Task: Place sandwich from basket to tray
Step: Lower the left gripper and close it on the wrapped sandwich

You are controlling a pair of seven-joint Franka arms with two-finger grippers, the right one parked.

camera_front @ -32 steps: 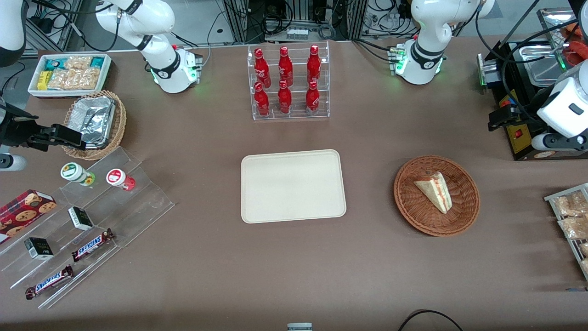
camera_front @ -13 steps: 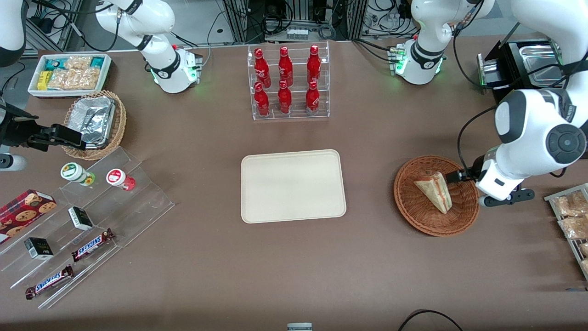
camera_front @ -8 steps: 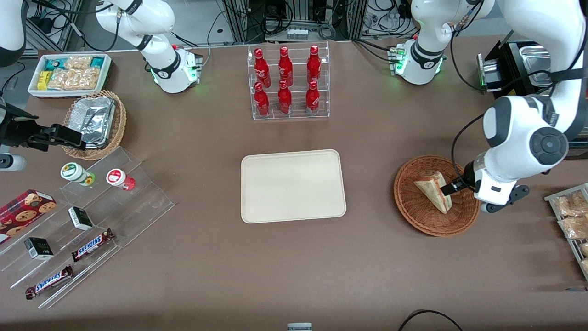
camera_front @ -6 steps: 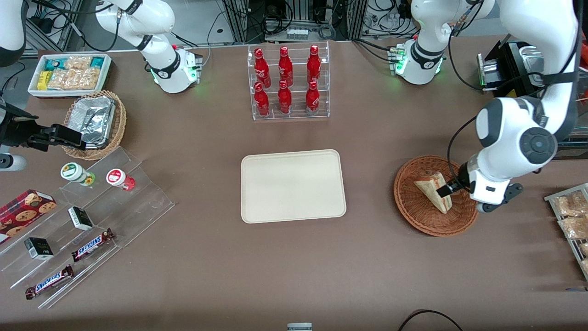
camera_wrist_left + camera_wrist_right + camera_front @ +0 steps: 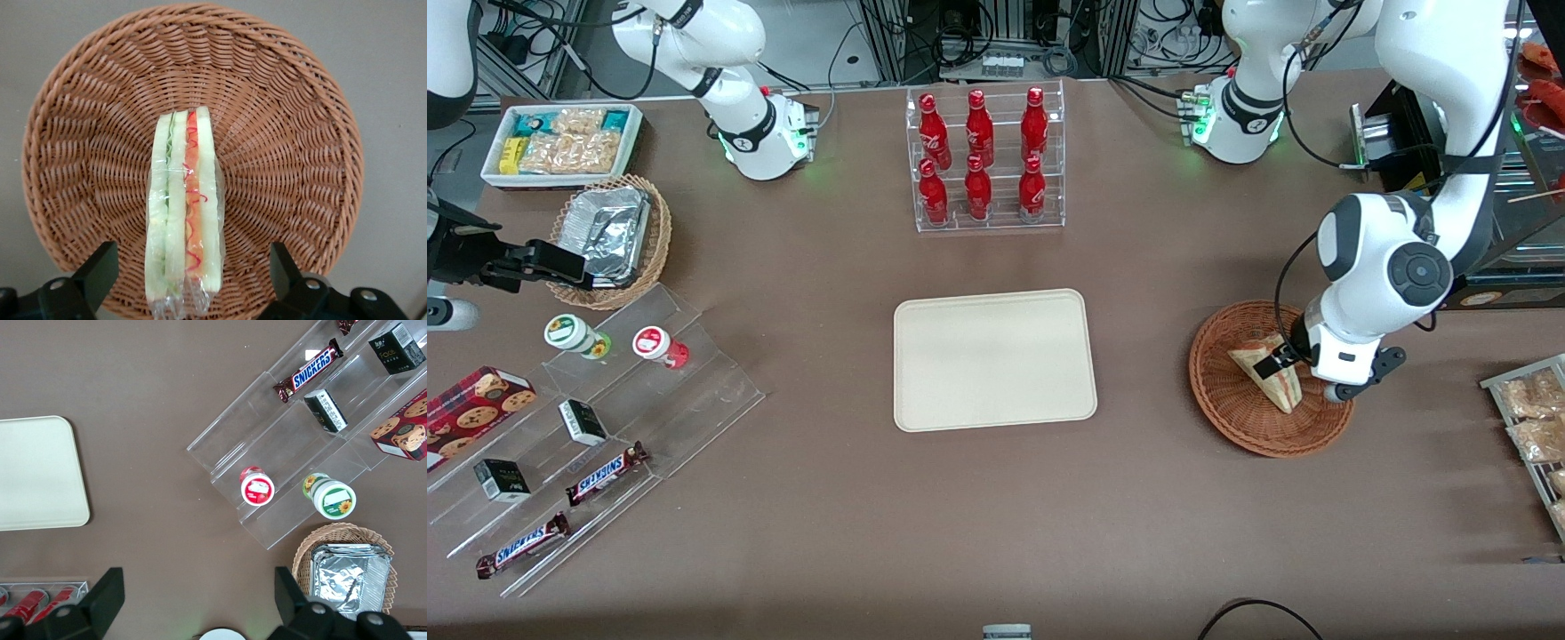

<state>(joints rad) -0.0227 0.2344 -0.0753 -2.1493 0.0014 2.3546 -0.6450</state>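
Sandwich stands on edge in the basket, right under the gripper, whose fingers are spread wide, empty, straddling it; best bet: drop straight, pinch the bread faces gently, wrap looks slippery.

A robotics lab set up as a mock snack shop: white arm bases bolted at the top of the frame onto a brown table, cable-strewn racks above, a cola-bottle rack top centre, acrylic steps of chocolate bars lower left.
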